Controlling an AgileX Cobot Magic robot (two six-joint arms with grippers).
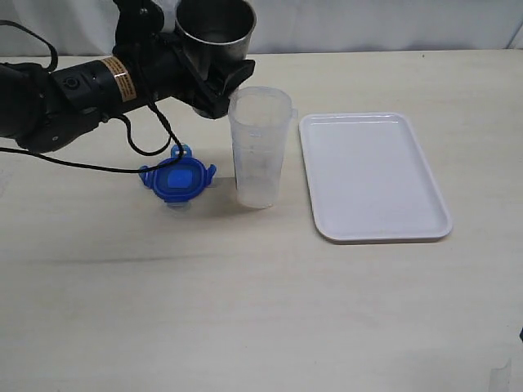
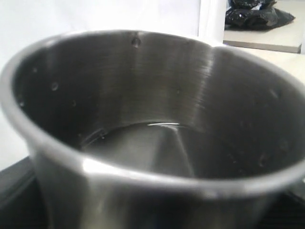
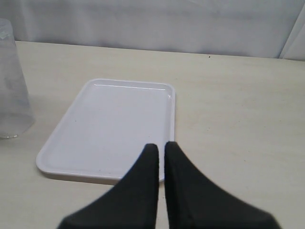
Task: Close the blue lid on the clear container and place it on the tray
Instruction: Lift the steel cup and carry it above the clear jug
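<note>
The clear container [image 1: 260,147] stands upright and uncovered on the table, just left of the white tray [image 1: 372,175]. The blue lid [image 1: 177,178] lies flat on the table to the container's left, apart from it. My left gripper [image 1: 221,88] holds a grey metal cup [image 1: 216,28] in the air, behind and above the container's rim. That cup [image 2: 157,143] fills the left wrist view and hides the fingers. My right gripper [image 3: 161,147] is shut and empty, hovering well away from the tray, with the container [image 3: 12,90] off to the side.
The left arm [image 1: 73,94] and its black cable [image 1: 139,147] stretch across the table's back left, above the lid. The tray holds nothing. Bare table runs along the front.
</note>
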